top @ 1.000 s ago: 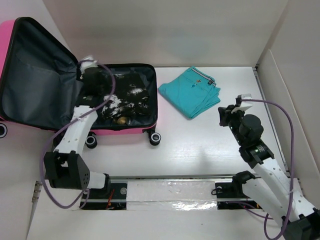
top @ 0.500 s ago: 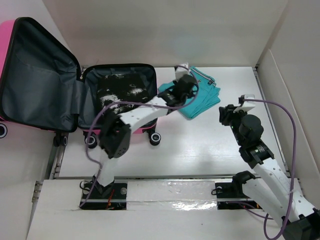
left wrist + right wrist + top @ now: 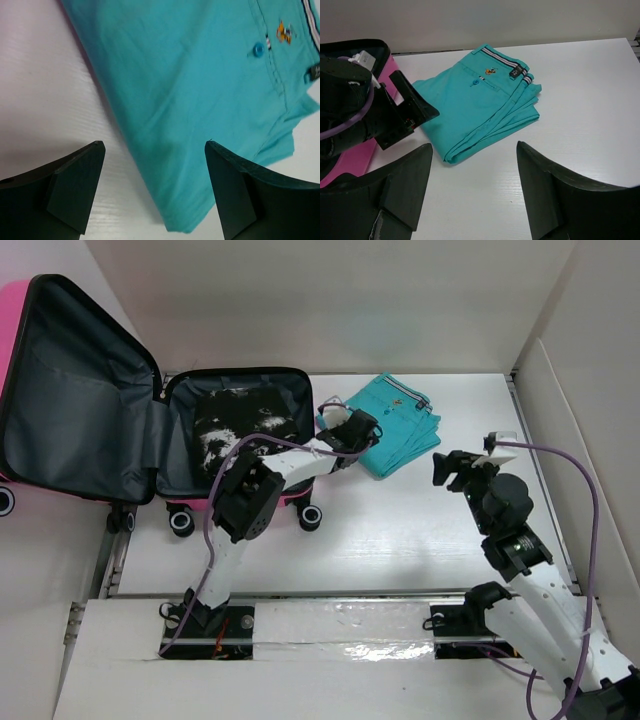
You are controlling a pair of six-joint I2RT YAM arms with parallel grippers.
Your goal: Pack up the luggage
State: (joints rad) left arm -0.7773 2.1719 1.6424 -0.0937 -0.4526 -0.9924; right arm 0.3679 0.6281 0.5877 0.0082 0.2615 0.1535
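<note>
Left arm has left the luggage [image 3: 80,400] and swung across to the folded teal shorts [image 3: 392,426]. Over the last half second it pulled back from mid-pile to their near-left edge. Left end effector [image 3: 153,150] is spread wide with nothing in it, one finger over bare counter [image 3: 400,530] and the other over cloth, so I read this as lining up the next pick, no grip yet. Right end effector [image 3: 470,195] is also wide and empty, parked right of the shorts, basically unmoved. The luggage sits open at rear left, lid propped back and grey lining bare. Its base holds a dark white-printed garment [image 3: 240,425]. The shorts look like the only item still outside.
</note>
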